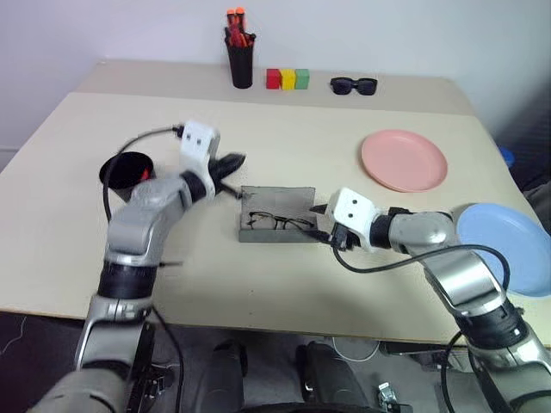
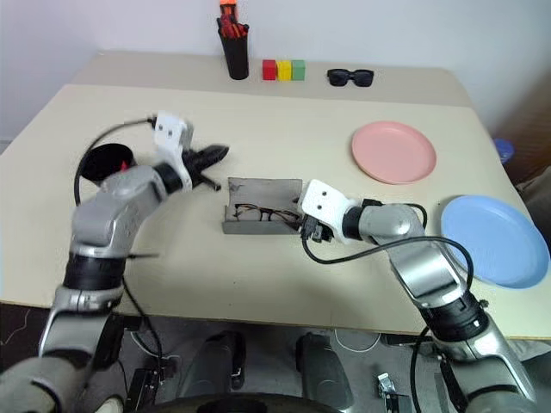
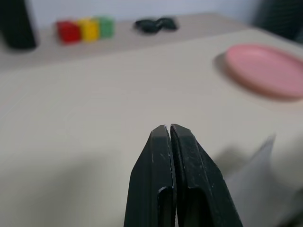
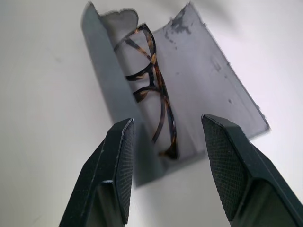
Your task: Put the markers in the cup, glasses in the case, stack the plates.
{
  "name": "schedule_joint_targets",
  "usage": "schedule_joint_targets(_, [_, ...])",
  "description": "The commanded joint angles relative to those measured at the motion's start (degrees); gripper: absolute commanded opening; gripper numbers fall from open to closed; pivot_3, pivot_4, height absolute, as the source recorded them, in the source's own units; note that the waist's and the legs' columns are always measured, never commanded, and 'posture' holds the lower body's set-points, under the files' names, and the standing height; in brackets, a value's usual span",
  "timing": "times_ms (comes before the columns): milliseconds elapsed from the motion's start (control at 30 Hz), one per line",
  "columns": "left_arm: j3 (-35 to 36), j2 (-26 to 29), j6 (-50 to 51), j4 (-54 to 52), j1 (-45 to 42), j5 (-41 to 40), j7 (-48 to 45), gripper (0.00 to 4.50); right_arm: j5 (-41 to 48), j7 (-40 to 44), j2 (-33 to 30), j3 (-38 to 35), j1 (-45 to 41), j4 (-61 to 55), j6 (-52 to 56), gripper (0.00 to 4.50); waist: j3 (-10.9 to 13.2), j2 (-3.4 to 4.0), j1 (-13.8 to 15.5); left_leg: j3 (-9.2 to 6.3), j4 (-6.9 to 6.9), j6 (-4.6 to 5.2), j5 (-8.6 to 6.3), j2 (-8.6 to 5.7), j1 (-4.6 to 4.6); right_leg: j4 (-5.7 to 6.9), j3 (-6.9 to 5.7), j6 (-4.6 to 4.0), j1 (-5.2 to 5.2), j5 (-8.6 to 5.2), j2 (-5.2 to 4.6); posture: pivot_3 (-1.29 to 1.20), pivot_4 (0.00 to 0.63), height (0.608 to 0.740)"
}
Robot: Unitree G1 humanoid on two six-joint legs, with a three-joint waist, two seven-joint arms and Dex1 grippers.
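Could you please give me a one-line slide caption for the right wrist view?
Open right gripper over glasses lying in the open grey case.

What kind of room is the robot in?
Probably an office or lab: a plain beige table against a bare wall, with a pen pot of markers, toy blocks and plates laid out for practice.

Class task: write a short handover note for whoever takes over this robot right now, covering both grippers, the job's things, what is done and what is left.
Left gripper: shut, empty, raised above the table between the cup and the case.
Right gripper: open, empty, at the case's right end.
Done: glasses lie in the open case. Something red shows in the cup; how many markers are in it cannot be told.
Left: pink plate and blue plate lie apart, not stacked; case lid not closed.
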Motion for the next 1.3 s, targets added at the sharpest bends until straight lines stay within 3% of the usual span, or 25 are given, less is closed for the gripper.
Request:
schedule_joint_targets(33, [-4.2, -0.7, 2.4, 9.5, -5.9, 3.8, -1.5, 0.05, 1.8, -1.8, -0.7, -5.7, 4.0, -6.9, -1.4, 2.27, 0.0, 0.03, -0.5, 0.0, -0.02, 0.0, 0.0, 0.0, 0.02, 0.02, 0.01, 0.0, 0.0, 0.0, 0.02, 0.0, 0.15, 0.732])
schedule_joint_targets(267, [-10.2, -3.3, 0.3, 32.0, -16.8, 9.4, -9.4, 0.05, 0.9, -5.9, -0.8, -8.0, 11.0, -11.5, 0.2, 2.27, 0.0, 0.01, -0.5, -0.05, -0.05, 0.0, 0.0, 0.0, 0.01, 0.06, 0.0, -0.01, -0.04, -0.01, 0.08, 0.0, 0.15, 0.732])
schedule_joint_targets(467, [-11.5, -3.1, -0.6, 37.1, -18.6, 10.8, -17.5, 0.05, 2.1, -6.5, -2.0, -10.6, 14.3, -14.6, 1.4, 2.27, 0.0, 0.0, -0.2, -0.05, -0.04, -0.01, 0.0, 0.0, -0.02, 0.03, 0.0, 0.0, -0.04, -0.01, 0.07, 0.0, 0.15, 0.732])
schedule_joint_targets(667, [-12.8, -0.1, -0.3, 27.3, -13.5, 10.6, -25.5, 0.05, 3.4, -7.5, -1.3, -12.6, 16.2, -14.3, 1.7, 2.27, 0.0, 0.01, -0.3, -0.06, -0.04, -0.01, 0.01, 0.01, 0.0, 0.06, 0.0, 0.0, -0.03, -0.01, 0.07, 0.0, 0.15, 0.732])
schedule_joint_targets(1033, [-15.4, 9.4, -7.6, -3.1, 4.5, 10.9, -33.2, 0.05, 5.6, -8.0, -0.7, -13.9, 14.9, -10.4, 1.4, 2.27, 0.0, 0.03, -0.1, -0.04, 0.01, -0.02, 0.01, 0.03, 0.01, 0.08, 0.02, -0.01, 0.0, -0.01, 0.04, 0.0, 0.15, 0.732])
schedule_joint_targets(1167, [-17.2, 11.3, -12.0, -6.5, 9.2, 13.3, -32.8, 0.05, 5.9, -8.1, -1.7, -13.8, 12.9, -8.5, 3.6, 2.27, 0.0, 0.03, 0.0, -0.05, 0.03, -0.02, 0.01, 0.02, 0.03, 0.07, 0.01, -0.01, 0.05, -0.02, 0.02, 0.0, 0.15, 0.732])
schedule_joint_targets(1300, [-14.6, 9.6, -21.3, -7.8, 13.8, 13.3, -30.0, 0.05, 3.2, -8.9, -4.2, -13.1, 8.4, -4.3, 6.5, 2.27, 0.0, 0.07, -0.2, -0.02, 0.05, -0.01, 0.01, 0.02, 0.08, 0.07, 0.03, -0.01, 0.1, -0.02, 0.01, 0.0, 0.15, 0.732])
